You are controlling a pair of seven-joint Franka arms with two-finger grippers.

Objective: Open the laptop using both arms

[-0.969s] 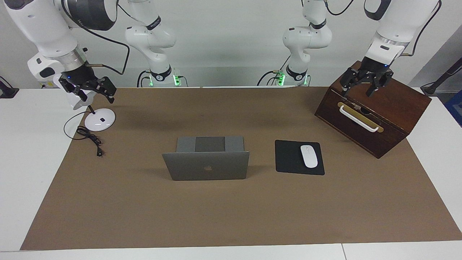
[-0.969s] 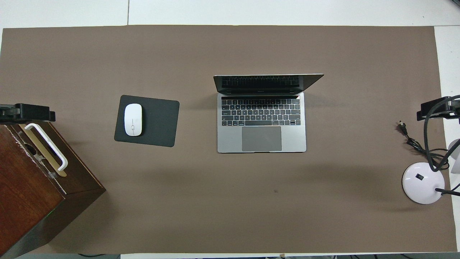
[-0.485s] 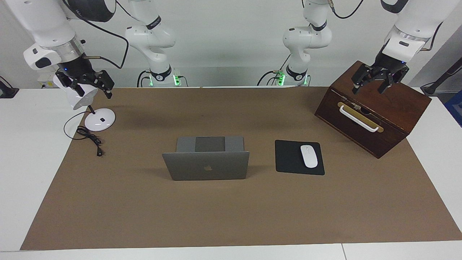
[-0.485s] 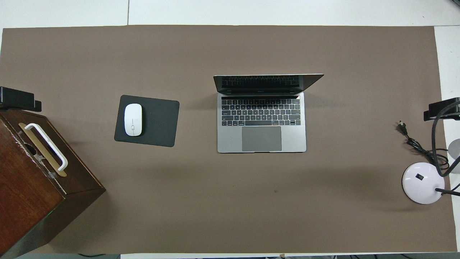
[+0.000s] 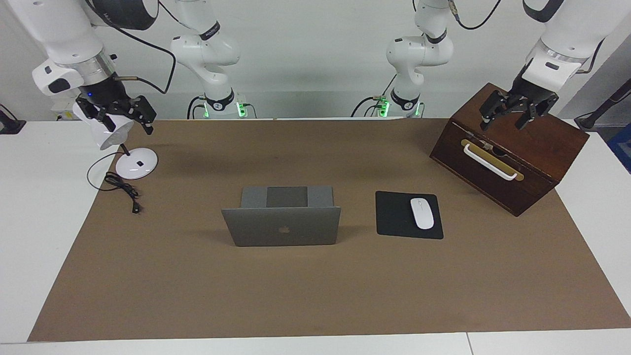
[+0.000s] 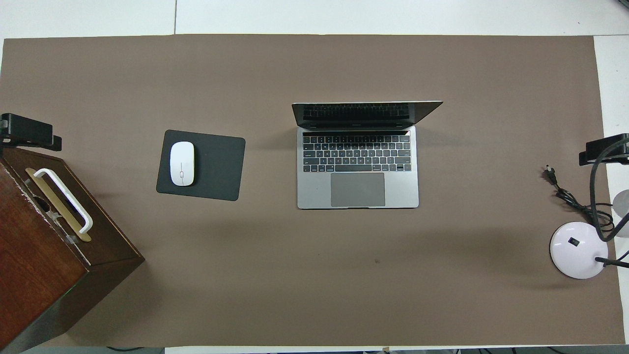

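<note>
Two views split the scene. From across the table I see the laptop's (image 5: 281, 226) smooth grey metal lid, standing open with its logo; from overhead its keyboard and trackpad show. It sits mid-mat, at 3 o'clock of the black mouse pad (image 6: 216, 165) in the overhead view. My left gripper (image 5: 509, 112) hangs over the dark wooden box (image 5: 540, 148), fingers spread, grasping nothing. My right gripper (image 5: 120, 116) hangs over the round white lamp (image 5: 136, 163); fingers apart, empty. Since a second ago my left gripper has drawn back slightly toward its end of the table; the laptop has not moved.
</note>
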